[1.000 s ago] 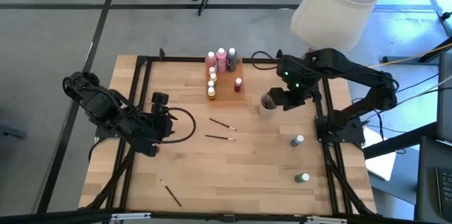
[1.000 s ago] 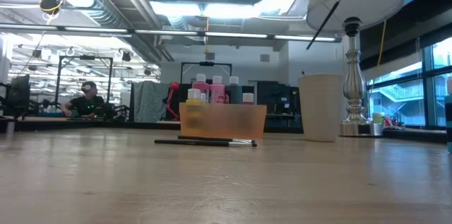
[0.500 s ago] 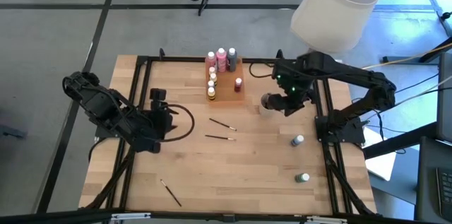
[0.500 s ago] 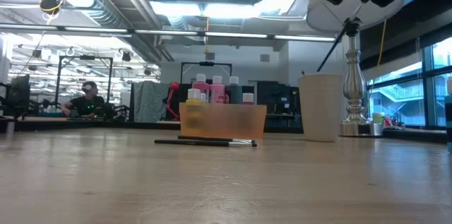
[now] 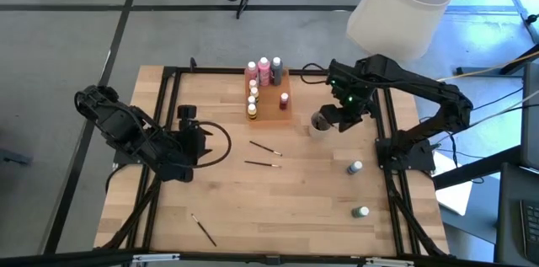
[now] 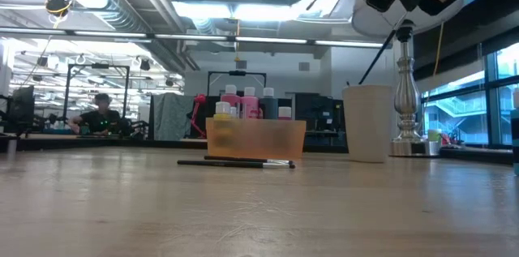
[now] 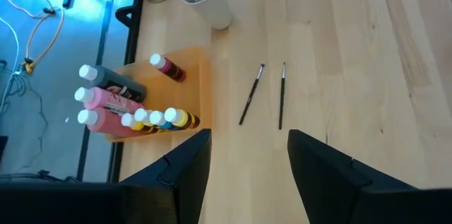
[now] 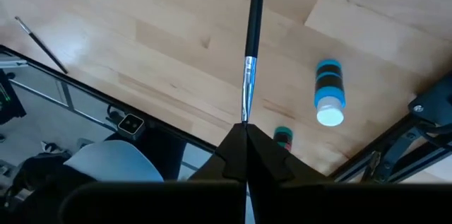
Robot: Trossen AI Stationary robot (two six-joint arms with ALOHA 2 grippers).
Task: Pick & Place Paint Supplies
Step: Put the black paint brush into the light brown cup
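My right gripper (image 5: 335,117) hovers just right of the pale cup (image 5: 319,124), shut on a dark-handled paintbrush (image 6: 378,54) that slants down toward the cup's mouth (image 6: 366,88). My left gripper (image 7: 247,171) waits open at the table's left side (image 5: 195,142). The orange tray (image 5: 269,98) at the far edge holds several pink, grey, yellow and red bottles. Two brushes (image 5: 265,148) (image 5: 263,163) lie flat mid-table, and a third (image 5: 203,230) lies near the near edge. A white-capped blue bottle (image 5: 354,168) and a green one (image 5: 360,211) lie on the right. My right gripper pinches the paintbrush between its two fingers at the bristle end (image 8: 245,114), just past the silver ferrule. The fingers run along the brush. It is lifted clear and tilted, its dark handle (image 8: 254,12) pointing away and down, the free end (image 6: 362,80) at the cup's rim.
A lamp with a white shade (image 5: 397,10) stands at the far right corner, close above my right arm. A black frame rail (image 5: 389,132) runs along the table's right side. Bare wood lies between the mid-table brushes and the near edge.
My right gripper has come down toward the cup with the brush. The brush's lower end was well above the cup and now reaches its rim. The gripper stays shut on it.
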